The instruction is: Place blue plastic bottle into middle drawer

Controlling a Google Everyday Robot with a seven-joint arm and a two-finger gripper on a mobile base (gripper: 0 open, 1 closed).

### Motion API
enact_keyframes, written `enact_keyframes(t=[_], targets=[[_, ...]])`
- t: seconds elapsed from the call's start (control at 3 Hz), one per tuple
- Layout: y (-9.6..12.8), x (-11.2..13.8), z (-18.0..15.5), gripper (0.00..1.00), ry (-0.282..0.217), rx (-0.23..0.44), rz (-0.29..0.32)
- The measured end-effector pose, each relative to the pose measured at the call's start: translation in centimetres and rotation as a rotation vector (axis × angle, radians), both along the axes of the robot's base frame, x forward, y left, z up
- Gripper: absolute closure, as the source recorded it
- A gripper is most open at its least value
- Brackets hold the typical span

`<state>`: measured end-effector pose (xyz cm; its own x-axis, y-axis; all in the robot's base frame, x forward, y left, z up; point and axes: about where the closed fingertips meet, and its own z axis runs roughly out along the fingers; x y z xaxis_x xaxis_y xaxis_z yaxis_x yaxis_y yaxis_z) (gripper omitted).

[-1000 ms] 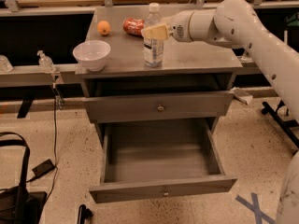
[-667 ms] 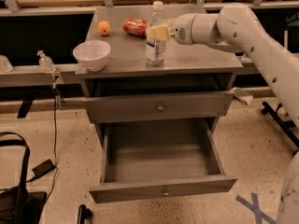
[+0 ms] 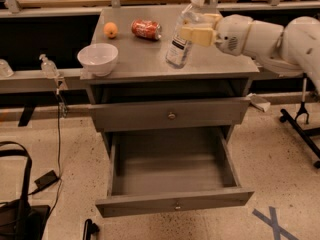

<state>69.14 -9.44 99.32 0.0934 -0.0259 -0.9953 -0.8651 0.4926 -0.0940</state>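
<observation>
The blue plastic bottle (image 3: 180, 40), clear with a white cap and a white label, is tilted with its cap leaning right over the grey cabinet top (image 3: 135, 54). Its base is at or just above the surface. My gripper (image 3: 194, 32) reaches in from the right and is shut on the bottle's upper body. The middle drawer (image 3: 170, 171) is pulled wide open below, its flat tray empty, with a small knob on its front panel. It lies well below and in front of the bottle.
A white bowl (image 3: 98, 58), an orange (image 3: 110, 30) and a red can (image 3: 146, 29) stand on the cabinet top. The drawer above (image 3: 171, 115) sticks out slightly. A pump bottle (image 3: 48, 66) is on the left ledge. A black bag (image 3: 15, 209) and stand legs (image 3: 300, 126) are on the floor.
The bottle has moved to the right in my gripper and now tilts with its cap leaning right. It stood upright before. The drawers have not moved.
</observation>
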Motion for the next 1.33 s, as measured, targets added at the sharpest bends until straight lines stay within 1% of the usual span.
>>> enact_keyframes(t=[0.33,0.67,1.0,1.33], targets=[[-0.8,-6.0,0.7,1.0,-0.068,-0.072,0.073],[-1.0,-6.5,0.6,1.0,-0.071,-0.079,0.077],[-0.8,-6.1,-0.6,1.0,-0.056,-0.111,0.098],[-1.4,-8.3,-10.2,1.0,-0.016,-0.104,0.105]])
